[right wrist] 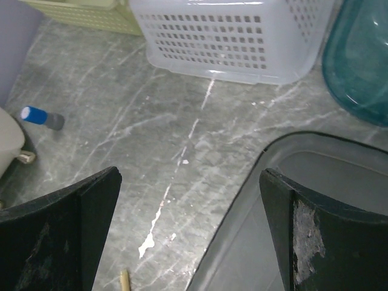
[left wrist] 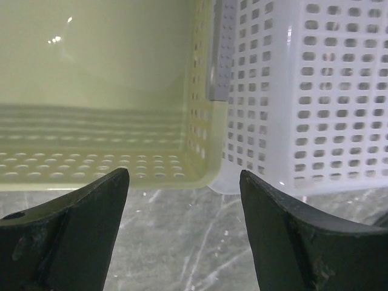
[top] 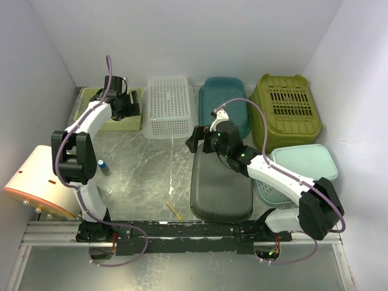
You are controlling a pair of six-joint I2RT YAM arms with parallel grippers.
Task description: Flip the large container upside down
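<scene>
The large container [top: 221, 189], dark grey, lies on the surface [top: 145, 176] just under the right tool [top: 194, 140]. That tool's wrist view cuts it off, so only one rounded corner [right wrist: 315, 200] shows below one finger, and which way up it sits is hard to tell. The right tool [right wrist: 191, 176] is released, fingers spread wide over bare marble. The left tool [left wrist: 185, 176] is also parted and empty. It faces the corner where the pale green basket [left wrist: 103, 91], half hidden by the arm from above, meets the white basket [left wrist: 303, 91].
</scene>
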